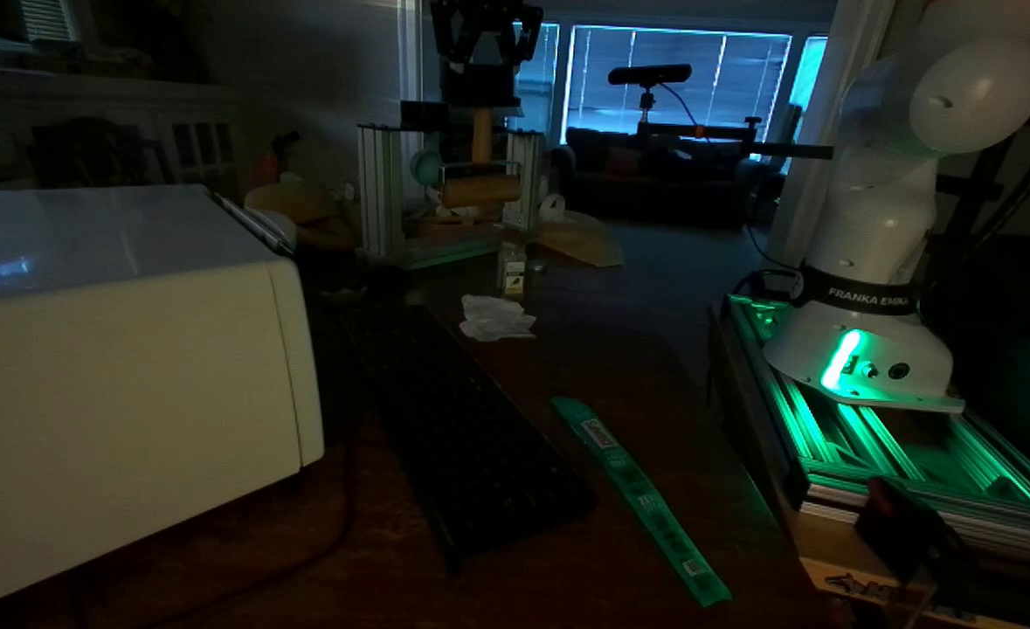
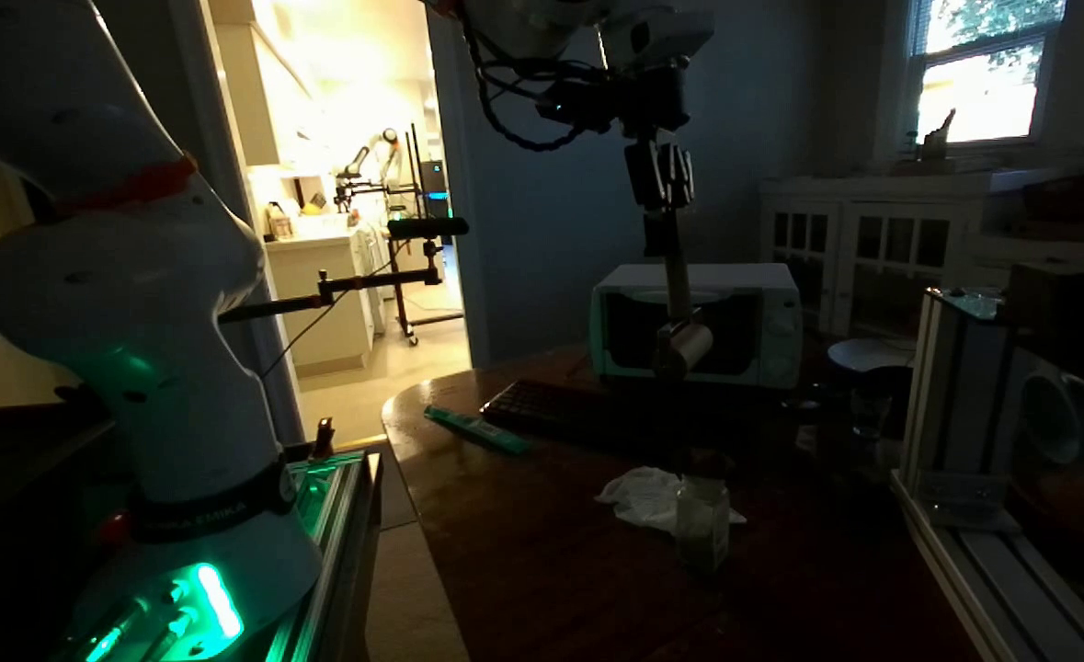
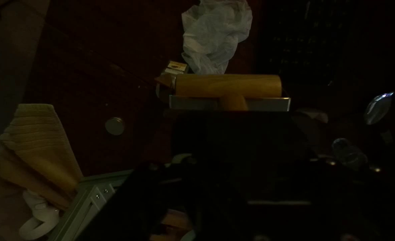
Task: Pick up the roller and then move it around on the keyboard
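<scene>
In an exterior view, the end effector [image 1: 481, 92] is clamped on the handle [image 1: 482, 135] of the wooden roller [image 1: 480, 189], which hangs above the table [image 1: 611, 367] beyond the far end of the keyboard [image 1: 471, 428]; the step in hand looks like carrying it over and setting it down there. Its cylinder [image 1: 493, 191] lies roughly crosswise to the keyboard's length, so strokes along that length should let it turn rather than skid, and the green packet [image 1: 641, 498] alongside is best left outside the path. In an exterior view, the roller [image 2: 691, 345] leans only slightly; the descent should be slow, bringing the whole cylinder down evenly, since hard pressure could swivel the handle in the grip. Cross high enough to clear the glass jar [image 2: 702, 526] and the crumpled white sheet [image 2: 641, 496], and mind the toaster oven [image 2: 785, 331] beside the keyboard. In the wrist view, the keyboard is dim at the upper right, so the move probably goes that way. The roller shows a smooth honey-brown cylinder with faint grain, carried by a thin metal bracket [image 3: 197, 103]; the handle is mostly hidden behind the end effector.
</scene>
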{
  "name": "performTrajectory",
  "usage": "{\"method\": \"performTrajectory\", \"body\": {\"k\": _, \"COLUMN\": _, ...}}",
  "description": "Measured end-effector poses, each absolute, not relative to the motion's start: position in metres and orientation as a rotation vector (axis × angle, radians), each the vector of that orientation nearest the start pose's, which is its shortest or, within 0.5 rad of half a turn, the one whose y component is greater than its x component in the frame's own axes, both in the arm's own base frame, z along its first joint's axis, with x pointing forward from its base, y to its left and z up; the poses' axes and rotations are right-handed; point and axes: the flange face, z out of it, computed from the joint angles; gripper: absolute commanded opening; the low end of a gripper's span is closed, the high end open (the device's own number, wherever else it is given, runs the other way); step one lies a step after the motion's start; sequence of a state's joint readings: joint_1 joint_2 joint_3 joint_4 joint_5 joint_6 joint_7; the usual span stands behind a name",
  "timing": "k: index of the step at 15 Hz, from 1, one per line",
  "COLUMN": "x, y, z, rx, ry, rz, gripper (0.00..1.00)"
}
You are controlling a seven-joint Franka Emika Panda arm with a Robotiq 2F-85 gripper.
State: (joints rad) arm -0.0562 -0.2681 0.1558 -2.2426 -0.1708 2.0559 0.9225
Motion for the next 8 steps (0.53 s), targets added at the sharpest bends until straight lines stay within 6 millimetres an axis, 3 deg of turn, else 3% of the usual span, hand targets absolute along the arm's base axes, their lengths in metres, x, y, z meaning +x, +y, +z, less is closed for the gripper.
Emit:
{"method": "performTrajectory", "body": {"k": 1, "x": 0.477, "y": 0.042, "z": 0.485, "rx": -3.035, "ry": 1.2, "rz": -0.265, "gripper": 0.58}}
{"method": "performTrajectory", "body": {"k": 2, "x": 0.477, "y": 0.042, "z": 0.485, "rx": -3.035, "ry": 1.2, "rz": -0.265, "gripper": 0.33}}
{"method": "performTrajectory", "body": {"k": 5, "x": 0.477, "y": 0.043, "z": 0.483, "rx": -3.037, "ry": 1.198, "rz": -0.262, "gripper": 0.33}}
{"method": "performTrajectory", "body": {"k": 8, "x": 0.478, "y": 0.058, "z": 0.475, "rx": -3.035, "ry": 1.211, "rz": -0.245, "gripper": 0.33}}
